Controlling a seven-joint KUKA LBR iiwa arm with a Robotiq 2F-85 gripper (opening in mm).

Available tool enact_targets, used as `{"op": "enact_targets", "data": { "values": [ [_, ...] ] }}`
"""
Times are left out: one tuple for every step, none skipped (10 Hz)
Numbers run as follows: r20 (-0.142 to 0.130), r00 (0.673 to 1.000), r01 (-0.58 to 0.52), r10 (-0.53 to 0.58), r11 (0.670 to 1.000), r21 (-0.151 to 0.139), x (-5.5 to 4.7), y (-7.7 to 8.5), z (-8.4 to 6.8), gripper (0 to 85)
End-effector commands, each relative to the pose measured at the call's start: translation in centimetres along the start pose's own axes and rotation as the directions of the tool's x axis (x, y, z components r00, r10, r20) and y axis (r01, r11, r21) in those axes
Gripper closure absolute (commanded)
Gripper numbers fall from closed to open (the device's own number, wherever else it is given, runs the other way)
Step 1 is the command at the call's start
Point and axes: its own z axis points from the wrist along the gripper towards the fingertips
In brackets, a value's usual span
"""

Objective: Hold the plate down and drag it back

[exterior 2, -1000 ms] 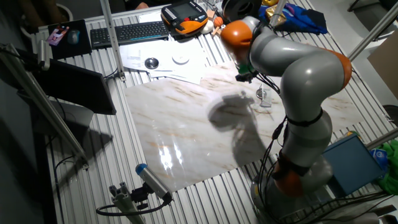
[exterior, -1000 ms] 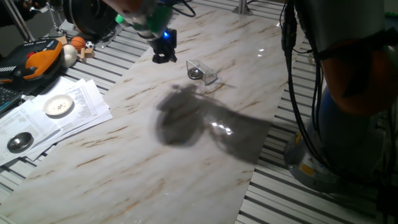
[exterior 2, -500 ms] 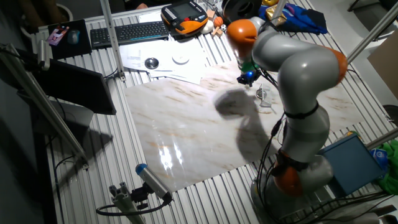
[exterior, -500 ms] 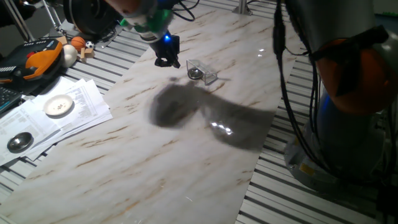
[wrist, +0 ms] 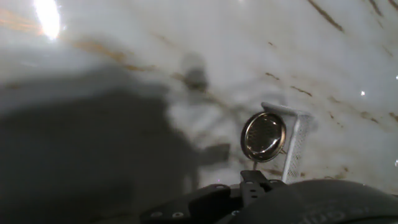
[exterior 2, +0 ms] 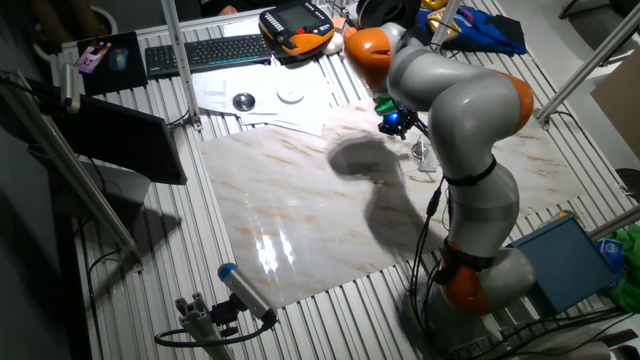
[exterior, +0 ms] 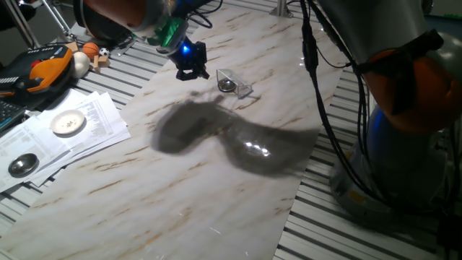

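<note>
The plate (exterior: 228, 84) is a small dark metal disc with a shiny rim. It leans upright against a clear plastic stand (exterior: 242, 84) on the marble board. In the hand view the plate (wrist: 263, 135) faces the camera, just ahead of the fingertips, with the stand (wrist: 297, 146) to its right. My gripper (exterior: 191, 70), black with a blue light, hovers just left of the plate and stand, not touching them. It also shows in the other fixed view (exterior 2: 393, 126). Its fingers (wrist: 252, 182) look pressed together and hold nothing.
A second dark metal disc (exterior: 23, 165) and a white dotted disc (exterior: 68, 123) lie on papers (exterior: 86, 130) at the left. An orange pendant (exterior: 43, 68) and small balls sit behind them. A keyboard (exterior 2: 205, 52) lies at the far side. The arm's base (exterior: 404, 144) stands at the right.
The arm has swung and its shadow on the marble has shifted left. The gripper has stayed close beside the stand, drifting only slightly. The plate and stand have not moved.
</note>
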Motion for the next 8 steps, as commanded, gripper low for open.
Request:
{"op": "enact_targets", "data": {
  "values": [
    [0.001, 1.000, -0.013, 0.013, 1.000, -0.001, 0.0, 0.0, 0.0, 85.0],
    [-0.008, 1.000, -0.030, 0.030, 1.000, -0.005, 0.0, 0.0, 0.0, 85.0],
    [-0.008, 1.000, -0.030, 0.030, 1.000, -0.006, 0.0, 0.0, 0.1, 85.0],
    [-0.008, 1.000, -0.011, 0.011, 1.000, 0.000, -0.4, -0.3, 1.0, 85.0],
    [-0.002, 1.000, 0.014, -0.014, 1.000, 0.008, -0.7, -0.6, 1.7, 85.0],
    [0.002, 0.999, 0.039, -0.039, 0.999, 0.025, -1.1, -0.7, 2.5, 85.0],
    [0.009, 0.998, 0.055, -0.056, 0.997, 0.049, -1.4, -0.8, 3.3, 85.0],
    [0.014, 0.998, 0.060, -0.060, 0.997, 0.055, -1.6, -0.8, 3.9, 85.0]
  ]
}}
